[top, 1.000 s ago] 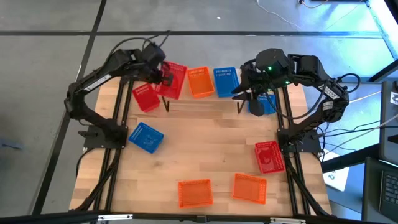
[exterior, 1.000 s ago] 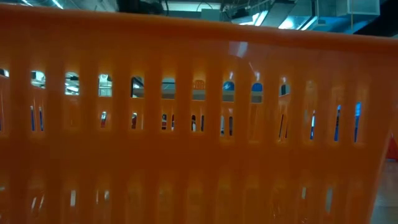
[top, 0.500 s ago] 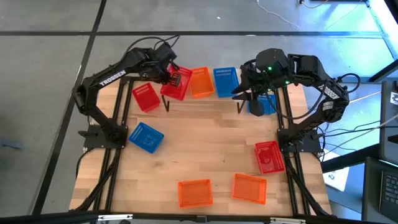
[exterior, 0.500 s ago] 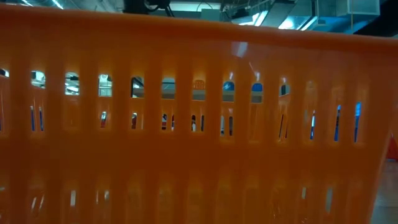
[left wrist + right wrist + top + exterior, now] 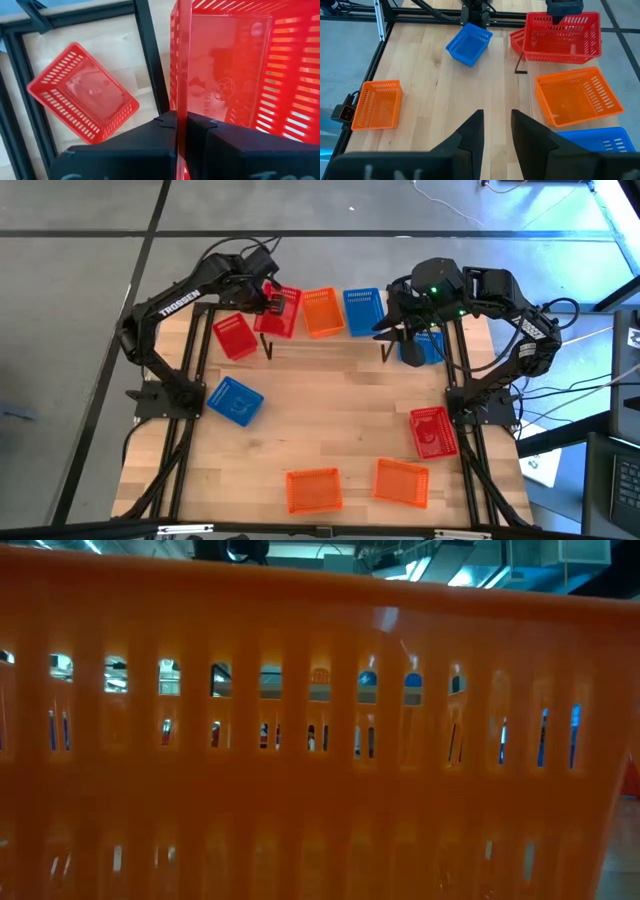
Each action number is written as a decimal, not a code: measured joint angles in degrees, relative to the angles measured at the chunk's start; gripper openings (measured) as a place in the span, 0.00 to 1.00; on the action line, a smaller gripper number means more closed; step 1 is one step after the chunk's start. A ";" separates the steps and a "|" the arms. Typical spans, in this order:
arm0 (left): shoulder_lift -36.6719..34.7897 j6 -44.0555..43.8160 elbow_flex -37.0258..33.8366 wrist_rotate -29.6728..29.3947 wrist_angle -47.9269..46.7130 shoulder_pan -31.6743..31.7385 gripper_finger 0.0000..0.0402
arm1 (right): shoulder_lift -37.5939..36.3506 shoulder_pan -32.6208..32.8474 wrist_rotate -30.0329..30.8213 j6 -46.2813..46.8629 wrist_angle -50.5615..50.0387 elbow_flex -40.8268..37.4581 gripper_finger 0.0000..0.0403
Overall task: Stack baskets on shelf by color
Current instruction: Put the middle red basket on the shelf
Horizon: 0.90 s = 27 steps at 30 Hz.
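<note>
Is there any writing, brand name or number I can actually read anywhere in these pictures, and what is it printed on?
"TROSSEN": white letters along the dark left arm, in the high view.
A moulded round mark and some lettering on the floor of the red plastic mesh basket held by the left gripper: too blurred to read.
Nothing else readable.
</note>
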 joint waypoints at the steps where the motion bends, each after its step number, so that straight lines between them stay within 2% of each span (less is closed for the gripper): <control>1: -0.02 -0.01 0.00 0.43 -0.07 0.22 0.00 | 0.00 0.00 0.00 0.01 0.00 0.00 0.24; 11: 0.18 -2.60 0.02 3.51 0.11 1.21 0.00 | 0.00 0.00 0.00 0.04 0.02 0.02 0.24; 18: 4.00 -2.95 0.02 6.86 -0.07 1.19 0.00 | 0.00 0.02 0.00 0.04 0.02 0.02 0.24; 27: 6.38 -2.26 0.02 6.64 0.72 1.07 0.00 | 0.00 0.00 0.00 0.04 0.04 0.02 0.24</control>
